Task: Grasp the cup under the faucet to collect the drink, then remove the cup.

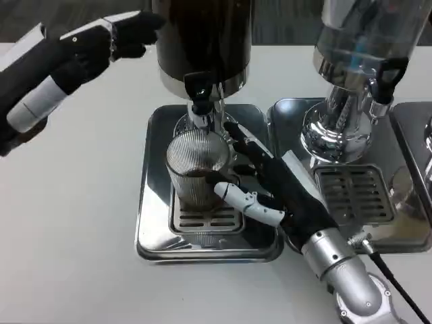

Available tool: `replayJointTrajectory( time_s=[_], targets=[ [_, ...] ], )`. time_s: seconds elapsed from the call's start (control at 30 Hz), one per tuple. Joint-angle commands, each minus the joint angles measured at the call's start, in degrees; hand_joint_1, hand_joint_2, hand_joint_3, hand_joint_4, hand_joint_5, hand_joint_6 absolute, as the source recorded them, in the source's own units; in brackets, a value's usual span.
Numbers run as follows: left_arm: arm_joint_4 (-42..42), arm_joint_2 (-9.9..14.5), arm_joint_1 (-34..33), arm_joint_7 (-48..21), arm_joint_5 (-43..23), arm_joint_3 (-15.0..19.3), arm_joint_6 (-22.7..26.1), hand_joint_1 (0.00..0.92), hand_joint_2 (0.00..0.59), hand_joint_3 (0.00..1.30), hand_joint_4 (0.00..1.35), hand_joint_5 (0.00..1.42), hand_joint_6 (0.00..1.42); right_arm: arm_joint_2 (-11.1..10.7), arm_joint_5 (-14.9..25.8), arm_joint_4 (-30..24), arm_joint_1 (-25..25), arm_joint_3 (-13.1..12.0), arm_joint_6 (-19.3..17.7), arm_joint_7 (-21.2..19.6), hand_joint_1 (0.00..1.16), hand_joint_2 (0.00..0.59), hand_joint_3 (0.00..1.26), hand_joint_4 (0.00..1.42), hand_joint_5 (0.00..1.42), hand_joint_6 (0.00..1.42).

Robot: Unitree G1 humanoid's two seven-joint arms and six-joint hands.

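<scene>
Right hand [270, 182] grips the cup [197, 170] under the faucet [199, 101].

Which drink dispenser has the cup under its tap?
The dark dispenser on the left; the ribbed cup stands on its tray. The clear dispenser beside it has none.

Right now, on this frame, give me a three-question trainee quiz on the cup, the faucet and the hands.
1. True or false: the ribbed cup stands on the drip tray under the faucet.
2. Which hand is around the cup? A) left hand B) right hand
3. Fill in: the cup holds a little ____ liquid.

Key: 1 true; 2 B; 3 dark.
</scene>
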Motion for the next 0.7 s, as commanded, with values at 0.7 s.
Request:
replayJointTrajectory(
  time_s=[0.7],
  targets=[
    [-3.8,3.2,13.0,11.0,2.8,7.8,-5.2,0.000,0.092,0.34,0.33,0.36,0.38,0.0,-0.3,-0.6,0.0,0.7,-1.0,0.3,0.52,0.232,0.05,0.01,0.03,0.18]
  ],
)
